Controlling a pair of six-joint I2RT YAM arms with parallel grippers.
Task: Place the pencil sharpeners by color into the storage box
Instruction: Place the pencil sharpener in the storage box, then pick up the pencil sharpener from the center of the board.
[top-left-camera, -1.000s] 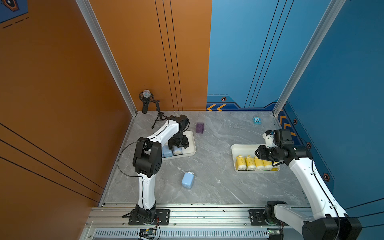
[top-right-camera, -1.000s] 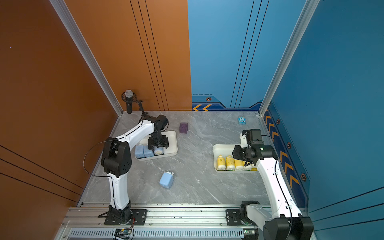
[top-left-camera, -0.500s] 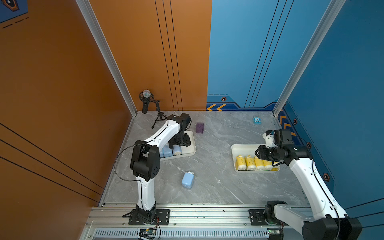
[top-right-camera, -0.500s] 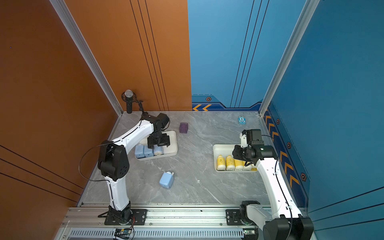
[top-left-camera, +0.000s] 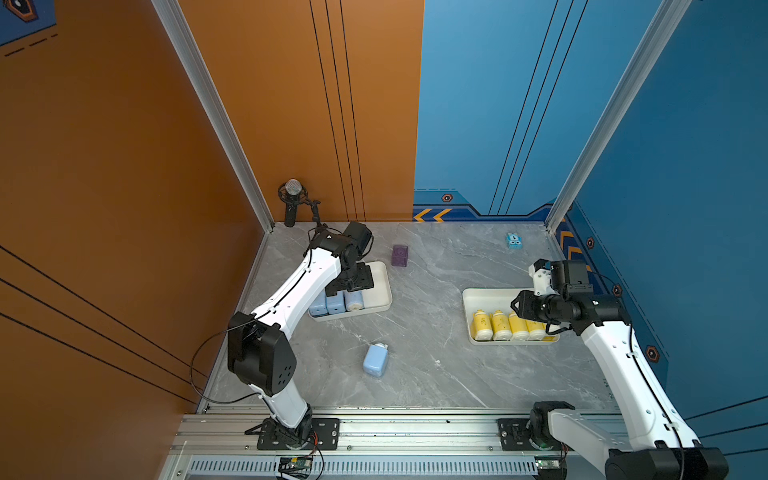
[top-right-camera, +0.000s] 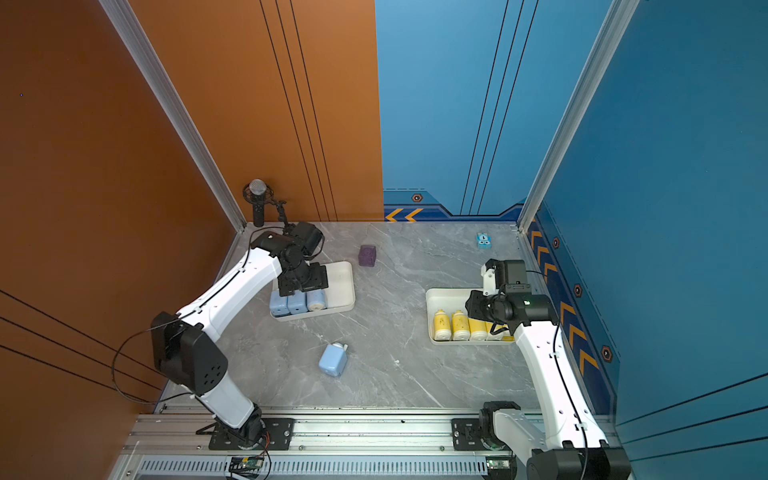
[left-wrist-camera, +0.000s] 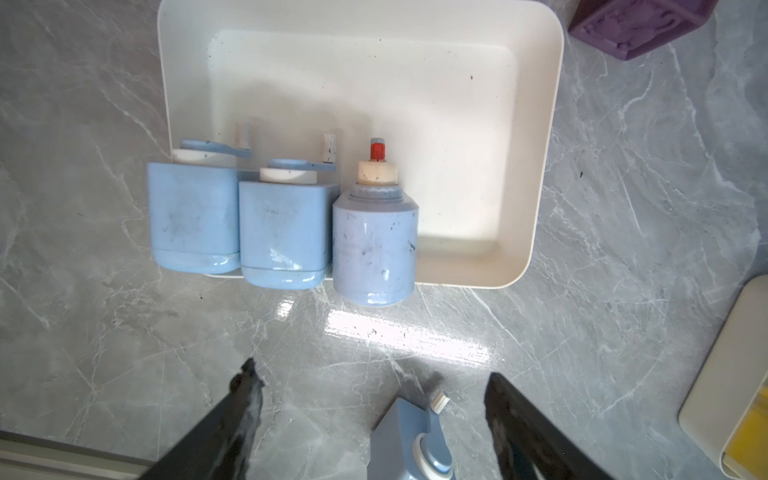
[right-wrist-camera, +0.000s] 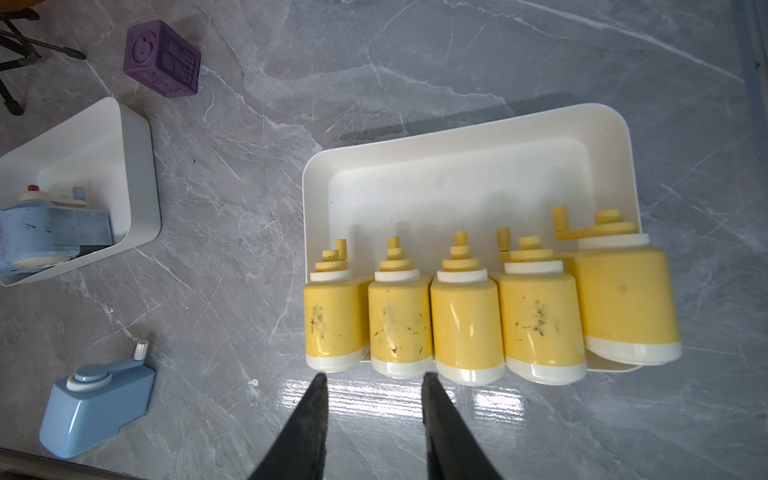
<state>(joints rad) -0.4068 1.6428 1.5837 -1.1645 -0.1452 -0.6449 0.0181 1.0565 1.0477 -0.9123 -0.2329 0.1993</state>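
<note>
Three light blue pencil sharpeners (left-wrist-camera: 282, 232) lie side by side at one end of the white left storage box (left-wrist-camera: 540, 174). My left gripper (top-left-camera: 349, 282) hovers above that box, open and empty. A fourth blue sharpener (top-left-camera: 376, 360) lies loose on the table nearer the front, also showing in the left wrist view (left-wrist-camera: 409, 440), between the open fingers. Several yellow sharpeners (right-wrist-camera: 465, 320) sit in a row in the right storage box (right-wrist-camera: 457, 137). My right gripper (right-wrist-camera: 374, 376) hangs over that box's front edge, open with nothing between its fingers.
A dark purple block (top-left-camera: 400, 254) stands just behind the left box. A small blue box with a cartoon face (top-left-camera: 514, 240) sits at the back right. A microphone on a tripod (top-left-camera: 293, 201) stands in the back left corner. Walls close in on both sides.
My left gripper has lifted off the blue sharpeners in the left box and its jaws have widened a little; the left elbow swung outward. The right arm has not moved.
</note>
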